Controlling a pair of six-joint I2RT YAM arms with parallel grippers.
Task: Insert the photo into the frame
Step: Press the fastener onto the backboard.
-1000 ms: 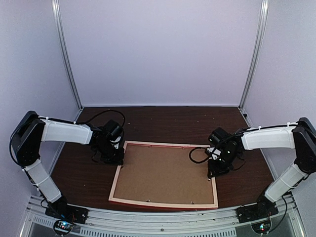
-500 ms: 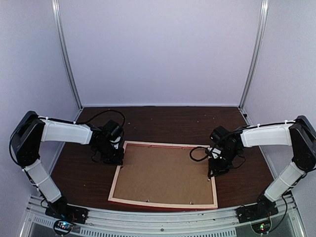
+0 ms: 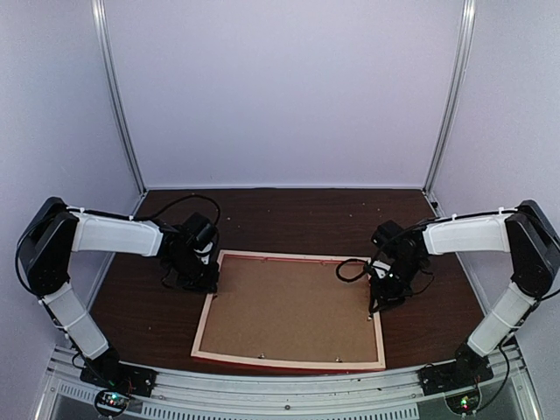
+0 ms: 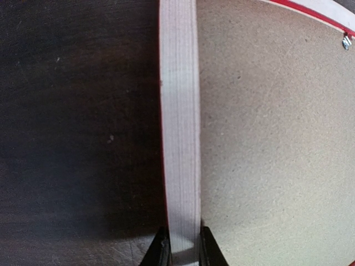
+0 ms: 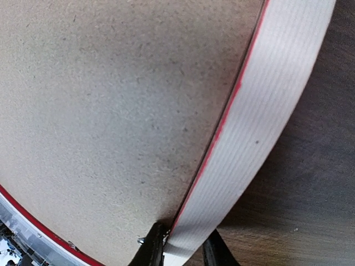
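Pinching the pale rail of the frame [image 4: 180, 138] between nearly closed jaws, the left gripper [image 4: 182, 254] sits opposite the right gripper [image 5: 182, 249], whose narrow jaws straddle the far rail, contact unclear, with the brown backing board [image 3: 293, 306] between them.

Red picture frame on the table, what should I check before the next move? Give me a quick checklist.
1. Red-edged pale-wood picture frame lying back-up on the dark wooden table: ok.
2. Brown fibreboard backing board seated inside it: ok.
3. Left gripper closed on the left rail: ok.
4. Right gripper astride the right rail: ok.
5. Right grip firm: cannot tell.
6. Photo under the board: cannot tell, hidden.
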